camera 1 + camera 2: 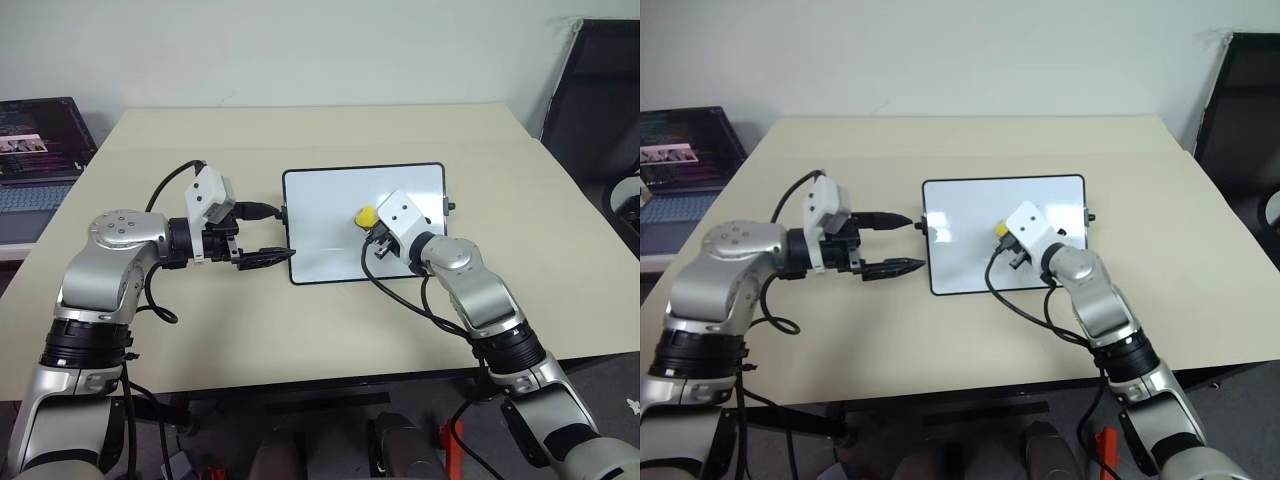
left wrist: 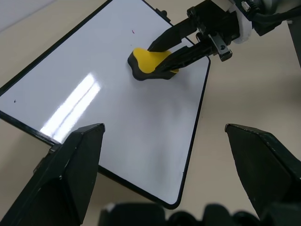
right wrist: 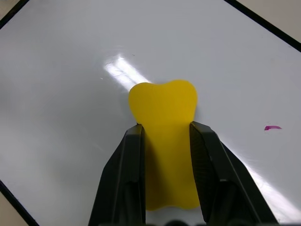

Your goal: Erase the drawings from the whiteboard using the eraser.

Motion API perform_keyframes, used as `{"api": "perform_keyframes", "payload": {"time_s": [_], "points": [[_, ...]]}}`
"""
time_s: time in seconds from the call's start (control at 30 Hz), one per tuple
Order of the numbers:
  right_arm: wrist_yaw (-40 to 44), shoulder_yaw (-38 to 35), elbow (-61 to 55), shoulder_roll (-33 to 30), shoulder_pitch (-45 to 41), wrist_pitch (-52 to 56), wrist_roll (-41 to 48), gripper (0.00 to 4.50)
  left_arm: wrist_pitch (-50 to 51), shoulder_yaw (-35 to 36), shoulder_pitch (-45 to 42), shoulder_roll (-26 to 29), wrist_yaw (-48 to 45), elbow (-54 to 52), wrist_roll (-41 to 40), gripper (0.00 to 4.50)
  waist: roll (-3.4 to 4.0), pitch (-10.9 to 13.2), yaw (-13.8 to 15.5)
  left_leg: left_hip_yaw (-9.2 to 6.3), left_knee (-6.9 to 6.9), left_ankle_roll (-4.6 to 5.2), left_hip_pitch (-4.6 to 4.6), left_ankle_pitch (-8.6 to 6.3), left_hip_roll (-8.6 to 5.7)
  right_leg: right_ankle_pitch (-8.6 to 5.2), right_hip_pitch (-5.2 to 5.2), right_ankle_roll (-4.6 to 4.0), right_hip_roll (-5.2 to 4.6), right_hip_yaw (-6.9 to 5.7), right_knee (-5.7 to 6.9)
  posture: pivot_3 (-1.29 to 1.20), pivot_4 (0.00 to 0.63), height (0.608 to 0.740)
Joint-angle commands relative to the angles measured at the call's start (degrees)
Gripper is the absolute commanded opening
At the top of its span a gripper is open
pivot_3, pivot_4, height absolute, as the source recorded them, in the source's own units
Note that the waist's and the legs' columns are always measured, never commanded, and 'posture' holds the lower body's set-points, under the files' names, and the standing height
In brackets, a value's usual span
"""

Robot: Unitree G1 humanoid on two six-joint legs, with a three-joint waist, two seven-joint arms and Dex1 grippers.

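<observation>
While pressing flat on the whiteboard [image 1: 330, 235] at frame centre, keep right gripper [image 3: 165, 141] clamped on eraser [image 3: 164, 122]; sweep toward red mark [image 3: 272, 127] right of it. Left gripper [image 1: 902, 243] spread, idle, beside board's left edge.

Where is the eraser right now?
The eraser sits on the whiteboard, right of its middle in the head views, clamped in the right gripper.

Yellow eraser [image 3: 162, 113] flat on whiteboard [image 1: 330, 210], faint drawings [image 3: 272, 127]
</observation>
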Motion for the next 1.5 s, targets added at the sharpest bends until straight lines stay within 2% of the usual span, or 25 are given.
{"api": "perform_keyframes", "payload": {"time_s": [0.03, 0.37, 0.47, 0.53, 0.57, 0.63, 0.73, 0.87, 0.93, 1.13, 1.43, 1.5], "points": [[-4.3, -3.6, 5.2, -1.6, -2.0, 0.9, -2.7, 0.98, -1.1, 0.3, -1.8, -0.2, -0.3, -0.5, 0.1, 4.50, 0.00, 0.0, 0.0, -0.01, 0.01, 0.00, 0.00, 0.00, 0.00, 0.01, 0.00, 0.01, 0.00, 0.00, 0.01, 0.00, 0.150, 0.740], [-7.7, -10.0, 12.0, -8.3, -1.3, 0.4, -3.1, 0.98, -1.1, 0.0, -2.9, -1.4, -0.4, -0.5, 0.1, 4.50, -0.29, -0.2, 0.7, 0.00, 0.04, 0.00, 0.03, 0.01, -0.03, 0.04, 0.06, 0.01, -0.04, -0.01, -0.02, 0.00, 0.150, 0.740], [2.3, -16.3, 0.8, -8.5, 0.0, -1.6, 8.6, 0.98, -0.7, 0.4, -3.4, -1.7, -0.8, -0.9, -0.7, 4.50, -0.29, -0.2, 0.7, 0.00, 0.04, 0.01, 0.03, 0.01, -0.03, 0.04, 0.06, 0.01, -0.04, -0.01, -0.03, 0.00, 0.150, 0.740], [10.6, -25.3, -10.3, -10.0, 0.5, 6.1, 23.0, 0.98, -0.1, 0.9, -4.1, -2.0, -1.5, -1.4, -2.0, 4.50, -0.01, 0.0, 0.8, -0.02, -0.01, 0.01, -0.08, 0.01, -0.02, 0.04, 0.00, 0.01, -0.02, -0.03, -0.09, 0.00, 0.150, 0.740], [12.9, -28.8, -13.1, -11.7, 0.7, 9.3, 27.4, 0.98, 0.1, 0.8, -4.4, -2.2, -1.8, -1.7, -2.3, 4.50, 0.23, 0.2, 0.9, -0.06, -0.01, 0.01, -0.27, 0.01, -0.01, 0.03, -0.12, 0.02, -0.02, -0.08, -0.13, 0.00, 0.150, 0.740], [15.1, -34.3, -13.8, -16.7, 1.5, 13.5, 31.3, 0.98, 0.8, 0.0, -4.7, -3.3, -2.3, -3.1, -3.3, 4.50, 0.45, 0.3, 1.3, -0.04, 0.00, 0.01, -0.71, 0.01, -0.04, 0.07, -0.51, -0.02, -0.04, -0.07, -0.13, 0.00, 0.150, 0.740], [17.7, -40.0, -8.6, -26.3, 5.8, 14.6, 31.2, 0.98, 2.1, -2.5, -4.6, -6.0, -2.6, -5.9, -4.3, 4.50, 0.44, 0.3, 2.4, -0.05, -0.09, 0.03, -0.73, -0.05, -0.06, 0.14, -0.48, -0.18, -0.09, -0.18, -0.33, 0.00, 0.150, 0.740], [17.8, -39.3, 3.8, -35.9, 10.0, 11.8, 25.8, 0.98, 1.6, -4.8, -5.4, -9.1, -2.3, -5.0, -3.5, 4.50, 0.43, 0.3, 3.1, -0.01, -0.17, 0.35, -0.75, -0.30, -0.05, 0.13, -0.20, -0.17, -0.13, -0.27, -1.00, 0.00, 0.150, 0.740], [17.1, -38.0, 10.6, -38.0, 9.1, 11.1, 24.2, 0.98, 1.2, -5.7, -5.8, -9.9, -2.6, -4.6, -3.1, 4.50, 0.45, 0.3, 2.9, 0.08, -0.16, 0.39, -0.78, -0.33, -0.10, 0.13, -0.22, -0.12, -0.18, -0.19, -1.07, 0.00, 0.150, 0.740], [17.6, -31.8, 27.4, -39.1, 3.8, 7.7, 19.7, 0.98, 1.3, -6.6, -5.8, -11.3, -2.8, -4.8, -3.3, 4.50, 0.49, 0.3, 1.6, 0.18, -0.17, 0.40, -0.65, -0.34, -0.08, 0.13, -0.24, -0.11, -0.14, -0.03, -0.96, 0.00, 0.150, 0.740], [18.5, -25.9, 38.9, -38.1, -2.2, 4.2, 16.1, 0.98, 2.3, -5.8, -3.8, -10.2, -1.8, -6.9, -3.7, 4.50, 0.52, 0.4, 1.7, 0.19, -0.15, 0.40, -0.66, -0.34, -0.09, 0.13, -0.23, -0.09, -0.14, -0.02, -0.96, 0.00, 0.150, 0.740], [18.7, -25.5, 40.4, -37.8, -3.0, 3.7, 15.7, 1.72, 2.6, -5.6, -3.3, -9.8, -1.7, -7.4, -3.7, 4.50, 0.53, 0.4, 1.7, 0.18, -0.15, 0.40, -0.67, -0.34, -0.09, 0.13, -0.23, -0.09, -0.14, -0.02, -0.96, 0.00, 0.150, 0.740]]}}
